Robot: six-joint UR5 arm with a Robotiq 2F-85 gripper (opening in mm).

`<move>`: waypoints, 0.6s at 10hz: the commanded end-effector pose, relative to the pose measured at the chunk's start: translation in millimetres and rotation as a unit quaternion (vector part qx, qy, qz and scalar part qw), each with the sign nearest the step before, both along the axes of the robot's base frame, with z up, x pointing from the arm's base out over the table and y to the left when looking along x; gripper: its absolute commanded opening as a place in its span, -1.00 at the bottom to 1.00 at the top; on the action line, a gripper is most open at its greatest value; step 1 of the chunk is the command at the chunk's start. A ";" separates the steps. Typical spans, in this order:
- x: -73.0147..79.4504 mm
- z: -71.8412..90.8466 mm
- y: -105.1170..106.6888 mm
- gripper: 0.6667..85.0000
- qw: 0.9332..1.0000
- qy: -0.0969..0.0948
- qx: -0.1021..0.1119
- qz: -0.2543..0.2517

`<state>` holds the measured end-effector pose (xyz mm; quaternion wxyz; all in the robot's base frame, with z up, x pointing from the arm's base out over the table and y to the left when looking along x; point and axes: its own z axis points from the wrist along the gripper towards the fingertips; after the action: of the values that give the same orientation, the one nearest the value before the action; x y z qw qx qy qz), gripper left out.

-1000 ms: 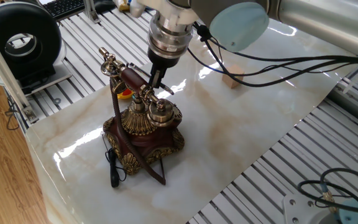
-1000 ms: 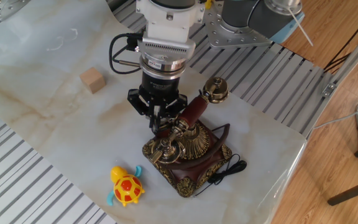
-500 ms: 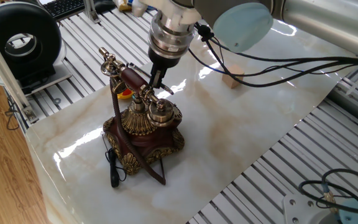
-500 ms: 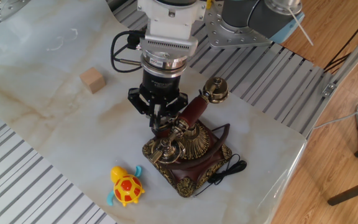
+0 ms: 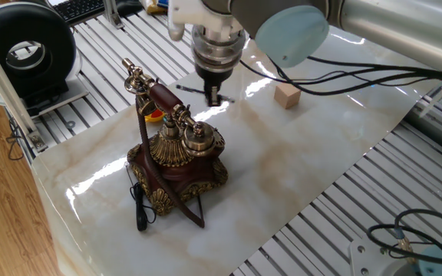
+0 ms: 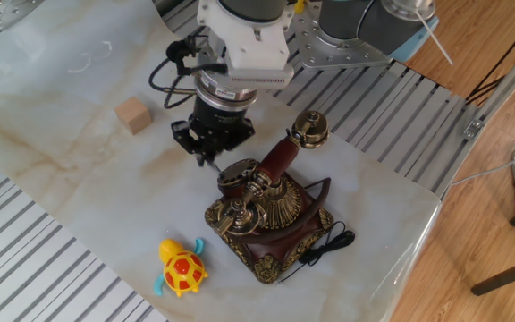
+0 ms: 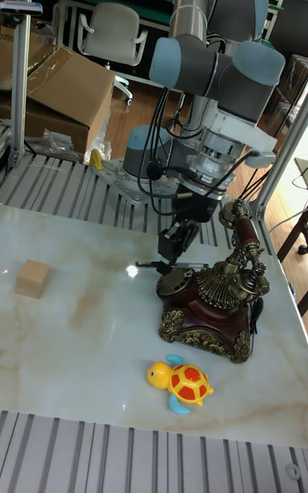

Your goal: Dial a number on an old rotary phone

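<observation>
Gripper [image 6: 206, 157]: your fingers sit close together, holding a thin stick, hovering clear of the dial.
Rotary phone [image 6: 271, 215]: just beside your gripper, lower, handset cradled.

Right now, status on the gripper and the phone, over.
Gripper off the phone, beside its dial, holding a thin stick; shut. Handset on cradle. Toy turtle and wooden cube lie apart, not in the way.
</observation>
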<state>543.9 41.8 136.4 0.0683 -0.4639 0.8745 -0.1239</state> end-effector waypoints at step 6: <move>-1.5 -5.7 -29.4 -0.98 0.995 0.041 -0.076 0.049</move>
<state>542.0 23.2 130.1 0.0202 -0.5021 0.8511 -0.1520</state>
